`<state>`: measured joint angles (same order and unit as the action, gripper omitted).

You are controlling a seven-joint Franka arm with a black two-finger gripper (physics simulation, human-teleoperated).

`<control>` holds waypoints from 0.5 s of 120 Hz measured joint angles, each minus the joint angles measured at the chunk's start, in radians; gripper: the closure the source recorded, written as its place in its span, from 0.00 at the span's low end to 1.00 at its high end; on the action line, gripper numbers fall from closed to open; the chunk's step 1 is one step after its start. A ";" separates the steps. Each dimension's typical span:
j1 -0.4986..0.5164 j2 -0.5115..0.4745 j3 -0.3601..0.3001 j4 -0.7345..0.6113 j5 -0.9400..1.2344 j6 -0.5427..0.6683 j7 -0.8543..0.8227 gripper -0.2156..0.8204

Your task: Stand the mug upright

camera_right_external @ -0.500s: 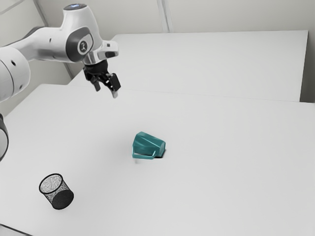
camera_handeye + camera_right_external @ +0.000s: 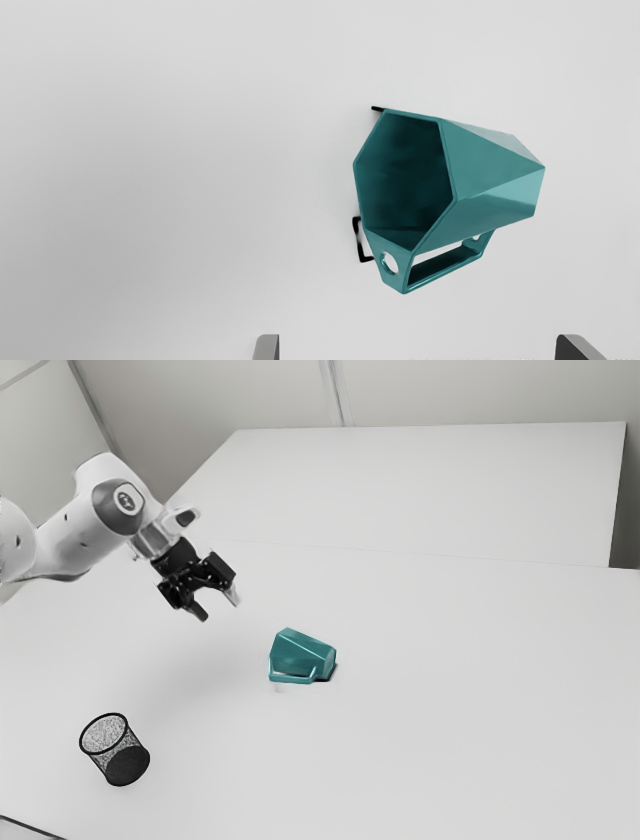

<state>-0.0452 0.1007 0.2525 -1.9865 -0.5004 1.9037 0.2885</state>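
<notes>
In the exterior view, the teal faceted mug (image 2: 304, 652) is lying on its side on the white desk (image 2: 460, 710), its mouth facing nine o'clock and its handle (image 2: 293, 680) sitting on its six o'clock side. The pincer (image 2: 219, 606) is hovering at ten o'clock from it, angling down. The wrist view is showing the fingers (image 2: 268, 348) standing wide apart, touching nothing, and the mug's dark hollow. A black mesh pencil cup (image 2: 126, 764) is resting at eight o'clock from the mug.
</notes>
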 joint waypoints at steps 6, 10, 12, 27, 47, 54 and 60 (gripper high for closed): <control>-0.003 0.023 0.000 -0.008 -0.037 -0.002 0.011 0.21; -0.004 0.040 0.000 -0.010 -0.059 -0.003 0.018 0.21; -0.003 0.047 0.000 -0.012 -0.070 -0.003 0.022 0.21; 0.004 0.091 -0.001 -0.016 -0.137 -0.004 0.051 0.21; 0.001 0.148 -0.001 -0.019 -0.220 -0.005 0.093 0.21; -0.004 0.165 -0.001 -0.018 -0.256 -0.005 0.111 0.21; -0.012 0.182 -0.002 -0.017 -0.292 -0.005 0.127 0.21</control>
<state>-0.0568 0.2826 0.2506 -2.0033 -0.7923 1.8991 0.4152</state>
